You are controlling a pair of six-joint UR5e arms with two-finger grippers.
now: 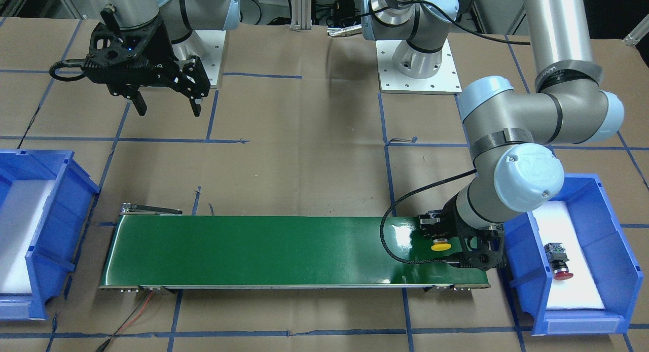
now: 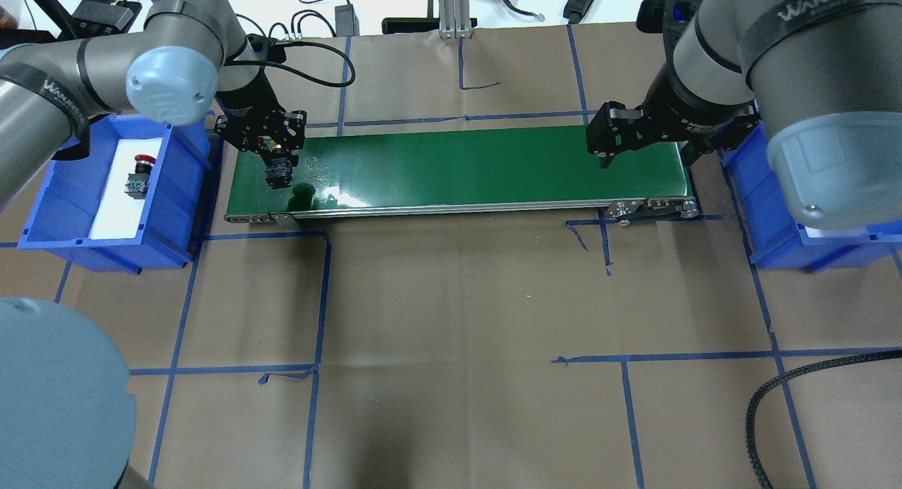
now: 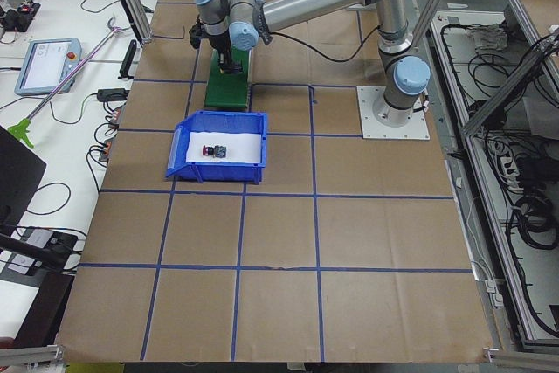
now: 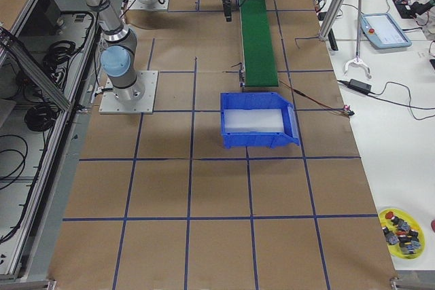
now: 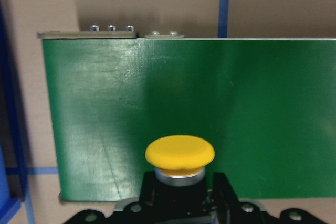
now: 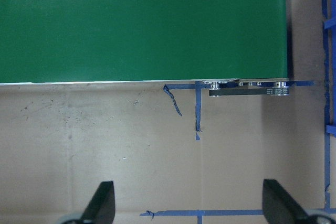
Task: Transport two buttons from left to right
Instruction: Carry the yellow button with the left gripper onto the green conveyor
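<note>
My left gripper (image 1: 447, 249) is shut on the yellow button (image 1: 440, 246), low over the left end of the green conveyor belt (image 1: 284, 250). In the left wrist view the yellow mushroom cap (image 5: 179, 153) shows between the fingers, above the belt (image 5: 236, 103). In the overhead view the gripper (image 2: 276, 166) hides the cap. The red button (image 1: 559, 263) lies on white foam in the blue bin (image 1: 621, 240) on my left; it also shows in the overhead view (image 2: 139, 175). My right gripper (image 1: 167, 106) is open and empty, near the belt's right end (image 2: 645, 154).
A second blue bin (image 1: 76, 200) with white foam stands past the belt's right end; it also shows in the exterior right view (image 4: 258, 139). Blue tape lines cross the brown table. A yellow dish with several spare parts (image 4: 402, 232) sits on a side bench.
</note>
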